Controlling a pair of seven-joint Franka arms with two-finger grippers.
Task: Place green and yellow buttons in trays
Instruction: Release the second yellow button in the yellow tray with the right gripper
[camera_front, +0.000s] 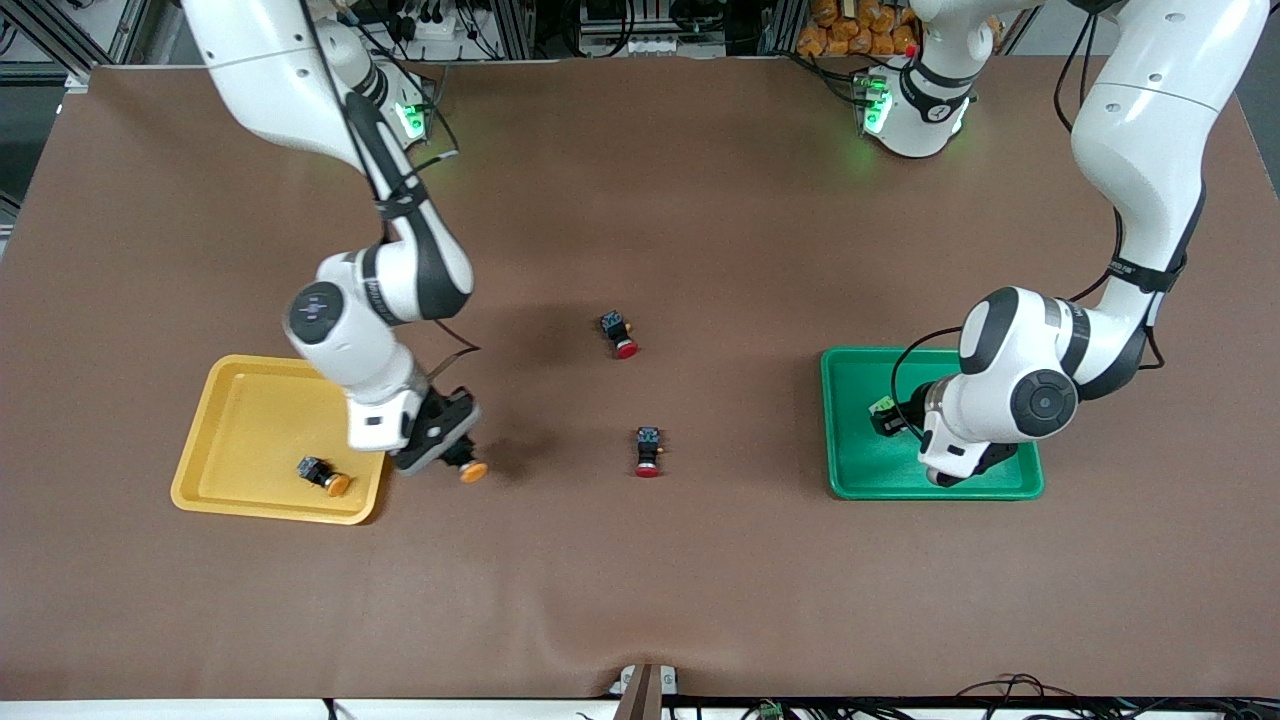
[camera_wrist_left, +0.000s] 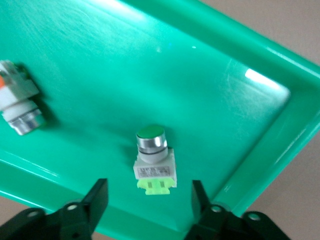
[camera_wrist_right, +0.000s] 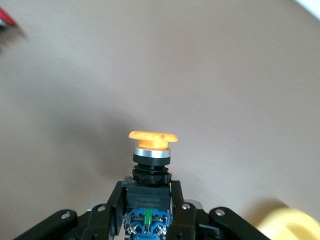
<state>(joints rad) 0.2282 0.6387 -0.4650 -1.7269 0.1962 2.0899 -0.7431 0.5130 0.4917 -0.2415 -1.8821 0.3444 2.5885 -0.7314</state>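
My right gripper (camera_front: 455, 455) is shut on a black-bodied button with an orange-yellow cap (camera_front: 472, 471), over the table beside the yellow tray (camera_front: 235, 420). The right wrist view shows its fingers (camera_wrist_right: 118, 200) clamped on the button's body (camera_wrist_right: 149, 197). A second orange-capped button (camera_front: 323, 475) lies in the yellow tray. My left gripper (camera_front: 900, 420) is open low over the green tray (camera_front: 850, 470). In the left wrist view a grey-white button with a green face (camera_wrist_left: 152, 157) lies in the tray (camera_wrist_left: 210, 85) between the open fingers (camera_wrist_left: 100, 192). Another grey-white button (camera_wrist_left: 19, 105) lies beside it.
Two black-bodied buttons with red caps lie on the brown table between the trays, one farther from the front camera (camera_front: 620, 335) and one nearer (camera_front: 648, 452). The left arm's wrist hangs over the green tray and hides part of it.
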